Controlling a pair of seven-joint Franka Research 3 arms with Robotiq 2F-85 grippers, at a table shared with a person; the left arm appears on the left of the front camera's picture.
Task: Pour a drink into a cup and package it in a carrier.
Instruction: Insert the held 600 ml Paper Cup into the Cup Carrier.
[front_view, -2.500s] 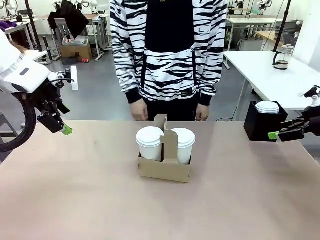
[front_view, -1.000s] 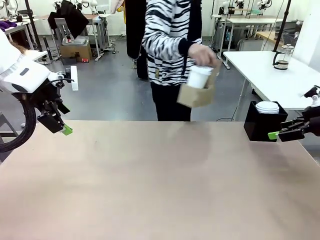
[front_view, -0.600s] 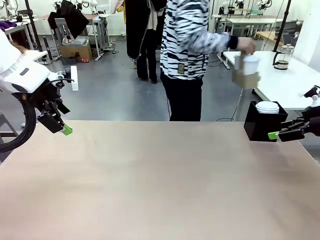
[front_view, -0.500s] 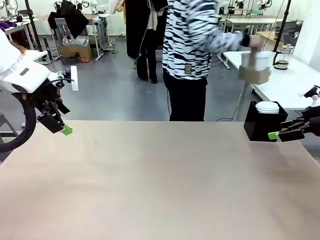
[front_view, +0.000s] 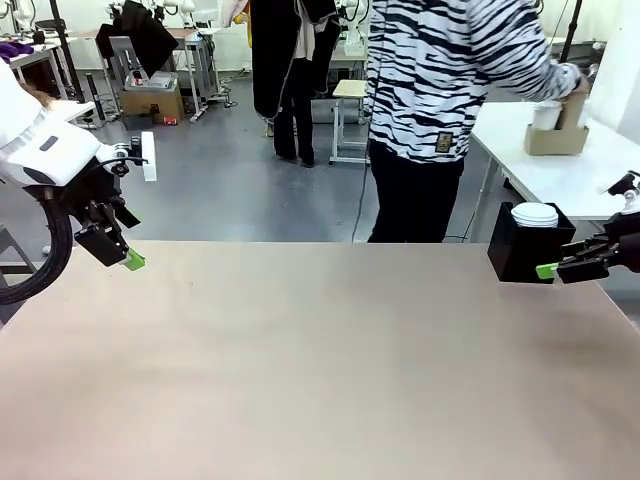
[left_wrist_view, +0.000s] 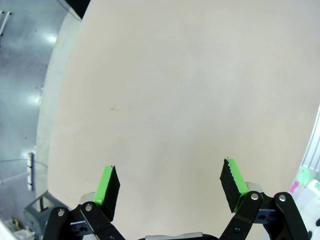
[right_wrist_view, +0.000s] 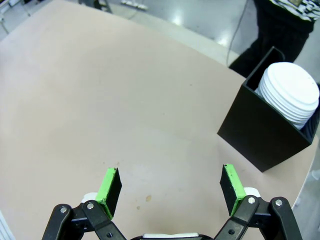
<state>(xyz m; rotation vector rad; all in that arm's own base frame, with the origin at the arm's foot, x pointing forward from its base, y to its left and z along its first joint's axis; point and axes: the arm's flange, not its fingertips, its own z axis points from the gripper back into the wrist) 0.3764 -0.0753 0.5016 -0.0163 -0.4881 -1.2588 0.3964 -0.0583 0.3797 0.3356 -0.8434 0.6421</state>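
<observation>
The brown cardboard carrier (front_view: 556, 136) with a white lidded cup (front_view: 546, 114) in it rests on the white table at the far right, under the person's hand (front_view: 572, 84). The person in the zebra-striped top leans toward it, away from my table. My left gripper (front_view: 122, 256) hovers open over the table's left edge, and in the left wrist view its green pads (left_wrist_view: 107, 183) stand wide apart with nothing between them. My right gripper (front_view: 560, 267) is open at the right edge; nothing sits between its pads (right_wrist_view: 229, 182). The drink itself is hidden.
A black square box (front_view: 528, 246) holding a stack of white lids (right_wrist_view: 291, 93) stands at the table's right rear corner, close to my right gripper. A glass coffee press (front_view: 570, 106) sits on the far white table. The tan tabletop (front_view: 320, 360) is bare.
The person lifted the carrier with its cups off the middle of my table, carried it rightward and set it on the far white table. Both arms stayed still.
</observation>
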